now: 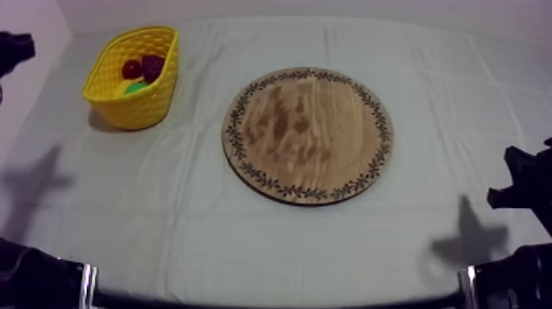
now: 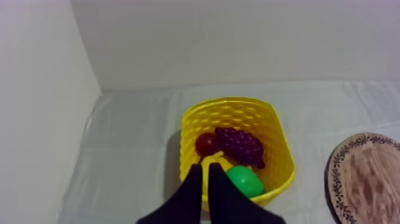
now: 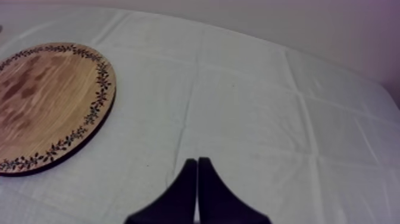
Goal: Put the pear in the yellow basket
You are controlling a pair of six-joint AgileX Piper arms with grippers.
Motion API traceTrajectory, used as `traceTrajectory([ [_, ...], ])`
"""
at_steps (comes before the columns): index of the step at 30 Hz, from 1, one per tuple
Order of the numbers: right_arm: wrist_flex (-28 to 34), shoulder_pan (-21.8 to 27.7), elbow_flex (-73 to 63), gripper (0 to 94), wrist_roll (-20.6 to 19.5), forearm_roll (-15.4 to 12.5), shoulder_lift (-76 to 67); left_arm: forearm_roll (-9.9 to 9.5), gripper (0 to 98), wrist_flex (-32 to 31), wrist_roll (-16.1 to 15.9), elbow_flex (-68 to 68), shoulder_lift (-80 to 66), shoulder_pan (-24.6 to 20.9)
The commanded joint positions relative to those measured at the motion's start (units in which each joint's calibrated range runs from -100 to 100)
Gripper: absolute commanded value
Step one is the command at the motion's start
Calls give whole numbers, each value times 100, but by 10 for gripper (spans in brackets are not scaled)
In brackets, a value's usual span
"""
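Left fingers (image 2: pixel 193 190) lie together high above the table

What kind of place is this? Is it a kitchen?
Probably not a kitchen: it looks like a robot practice room. A table under a plain cloth carries a wooden board and a yellow basket of toy fruit. The left gripper hangs by the basket, the right gripper beside the board.

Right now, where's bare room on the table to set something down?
The wooden board is bare. Open cloth lies between the yellow basket and the board, in front of the board and to its right. The basket is crowded: pear, grapes, small red fruit, banana.
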Motion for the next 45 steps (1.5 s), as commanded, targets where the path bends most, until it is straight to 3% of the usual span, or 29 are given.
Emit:
traceTrajectory([
  [1,0,0,5,3,1,2,-5,62,3,-364,-5,1113,-1172,-17],
  [9,0,0,5,3,1,2,-5,296,0,-994,-81,2591,-2666,-79],
  [20,0,0,5,3,1,2,-5,305,0,-1560,-90,4139,-3792,-196],
  [31,0,0,5,3,1,2,-5,334,0,-875,11,4336,-4475,-195],
  [45,0,0,5,3,1,2,-5,316,0,-706,129,4341,-4549,-294],
])
